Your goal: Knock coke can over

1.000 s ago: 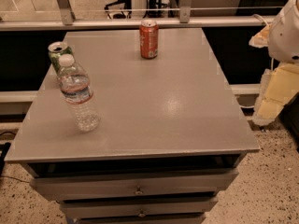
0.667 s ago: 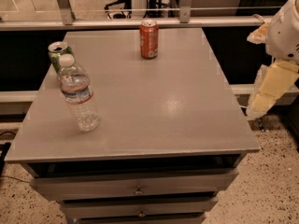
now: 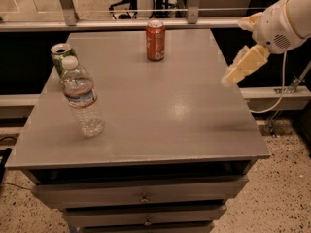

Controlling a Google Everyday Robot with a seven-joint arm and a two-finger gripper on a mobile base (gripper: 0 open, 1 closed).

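- While it stands upright near the far edge of the grey flat-topped table (image 3: 170, 106), the small red-orange aluminium coke can (image 3: 155, 40) with a silver top touches nothing else.
- Cream-coloured gripper (image 3: 245, 64): in the air by the table's right edge, well apart from the coke can; wide open.
- White rounded robot arm (image 3: 286, 21): upper right.
- Green aluminium can (image 3: 60, 55): upright, left edge.
- Clear plastic water bottle (image 3: 82, 98), white cap: upright, just before the green can.
- Grey drawers (image 3: 143, 198): beneath the tabletop.
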